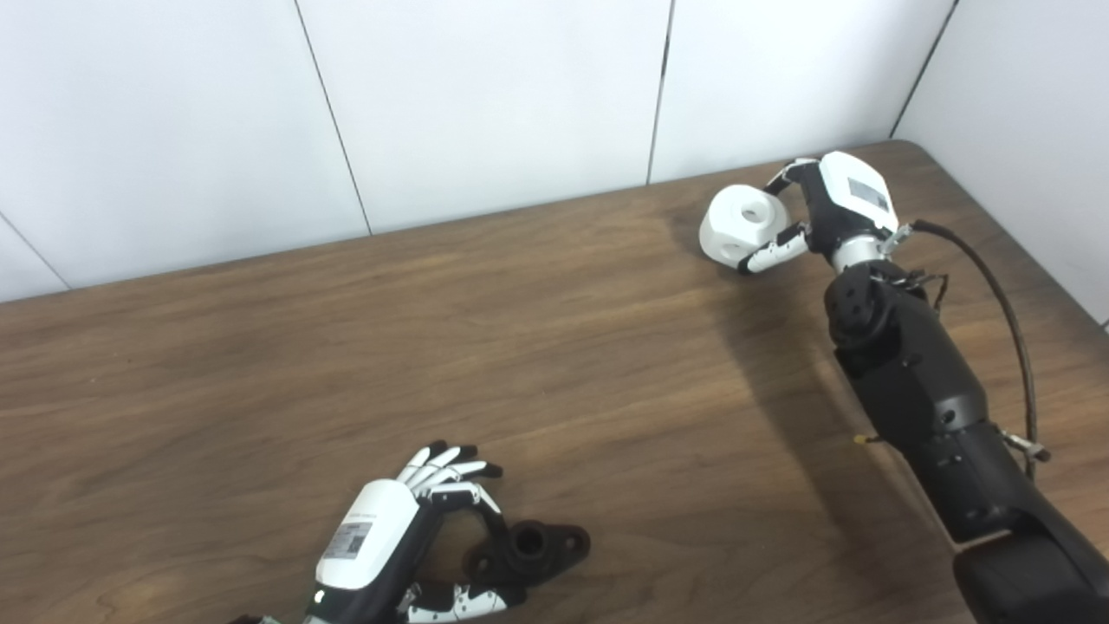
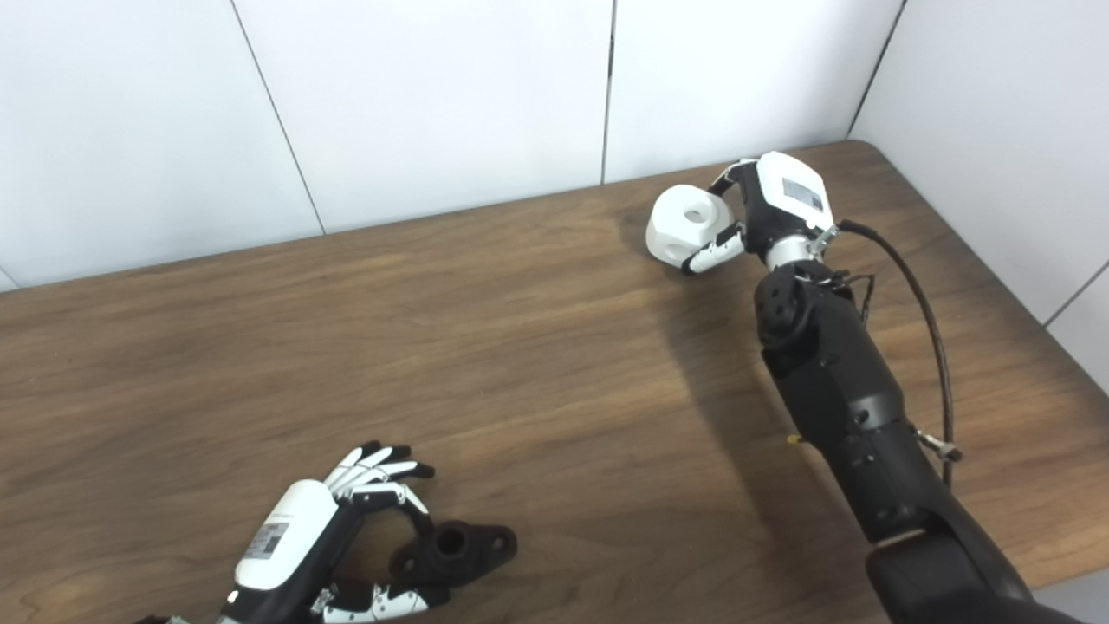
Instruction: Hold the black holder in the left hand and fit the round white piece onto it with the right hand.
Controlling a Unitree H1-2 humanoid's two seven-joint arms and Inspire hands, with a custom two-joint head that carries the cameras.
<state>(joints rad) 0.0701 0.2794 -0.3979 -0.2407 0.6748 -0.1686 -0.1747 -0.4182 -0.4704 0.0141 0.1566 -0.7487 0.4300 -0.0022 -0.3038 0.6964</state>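
Brown wood-grain table (image 1: 554, 347), white panelled walls (image 1: 485, 95) with dark seams

I get bright, even overhead light and sharp focus in both views. The right arm (image 1: 918, 381) throws a soft, broad shadow leftward across the desk (image 1: 260, 364). The white wall panels (image 1: 485, 95) show no glare.

1. the table (image 1: 554, 364) fills the view, and a wall (image 1: 485, 95) stands behind its far edge.
2. the holder (image 1: 530, 550) lies on the table at the near edge, left of the middle.
3. the left hand (image 1: 407, 537) is just left of the holder, touching it.
4. the round piece (image 1: 738, 225) sits at the far right of the table.
5. the right hand (image 1: 810, 217) is just right of the round piece, fingers around it.
6. the holder and the round piece are well apart.
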